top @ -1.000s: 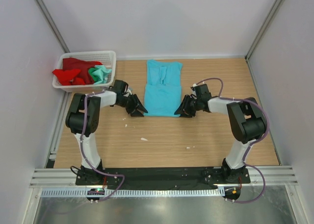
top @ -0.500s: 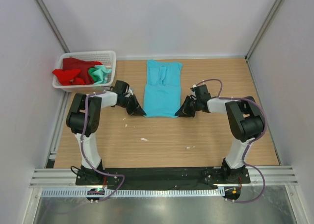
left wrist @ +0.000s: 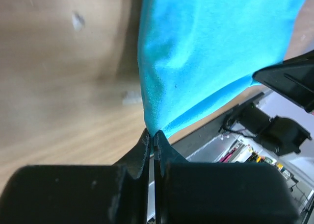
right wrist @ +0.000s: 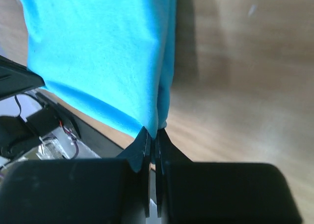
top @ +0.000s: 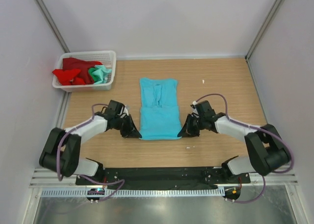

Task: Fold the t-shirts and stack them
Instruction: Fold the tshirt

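L fingers & R fingers each clamp a hem corner of soft turquoise t-shirt, folded narrow, rectangular.

Overhead looks down from behind — wrist cameras closely share the t-shirt.

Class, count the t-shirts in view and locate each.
5: blue t-shirt on the table; bright red, dark red, green and mint green t-shirts in the basket, where more may be hidden.
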